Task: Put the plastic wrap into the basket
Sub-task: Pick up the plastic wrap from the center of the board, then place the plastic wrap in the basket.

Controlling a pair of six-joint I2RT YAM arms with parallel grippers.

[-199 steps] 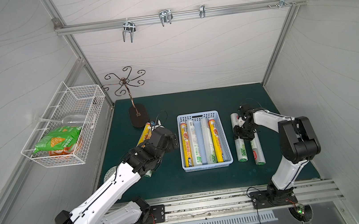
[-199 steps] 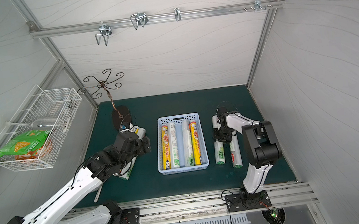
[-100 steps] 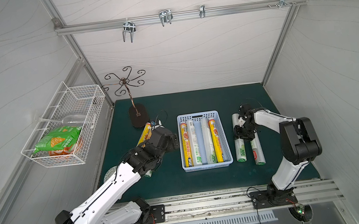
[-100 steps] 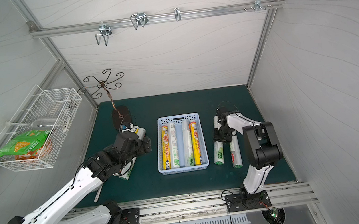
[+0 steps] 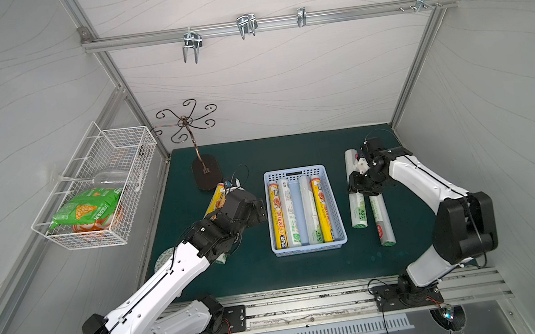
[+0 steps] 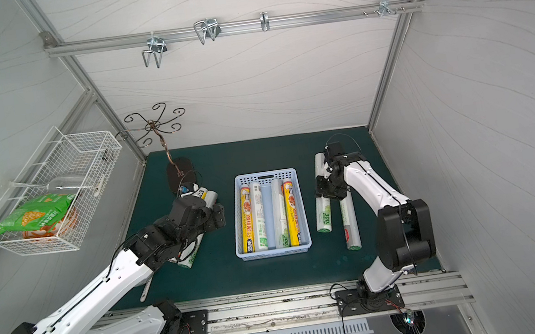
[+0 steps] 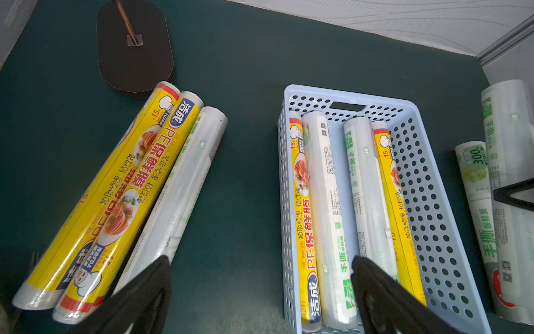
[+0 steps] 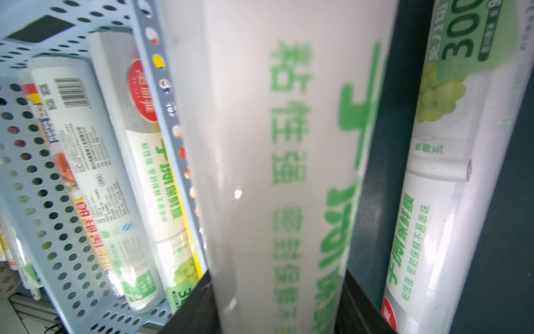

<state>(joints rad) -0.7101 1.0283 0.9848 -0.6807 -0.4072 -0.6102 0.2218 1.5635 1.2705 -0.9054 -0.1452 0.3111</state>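
Observation:
The pale-blue basket (image 5: pixel 332 198) (image 6: pixel 301 205) (image 7: pixel 427 179) (image 8: pixel 37 185) stands mid-mat and holds several plastic wrap rolls lengthwise. My right gripper (image 5: pixel 357 188) (image 6: pixel 323 193) (image 8: pixel 277 303) is shut on a white green-printed roll (image 5: pixel 357 209) (image 8: pixel 274 138) just right of the basket. A second white roll (image 5: pixel 382 221) (image 8: pixel 450 188) lies beside it on the mat. Left of the basket lie two yellow rolls (image 7: pixel 138 179) and a white one (image 7: pixel 185 179), partly under my left arm in both top views. My left gripper (image 5: pixel 258 210) (image 7: pixel 260 277) hangs open and empty between those rolls and the basket.
A dark stand with curled hooks (image 5: pixel 206 177) is at the back left of the mat. A white wire basket with snack bags (image 5: pixel 98 185) hangs on the left wall. Metal hooks hang from the overhead rail (image 5: pixel 247 26). The walls close in on three sides.
The roll in my right gripper has risen off the mat. The left arm has stayed where it was.

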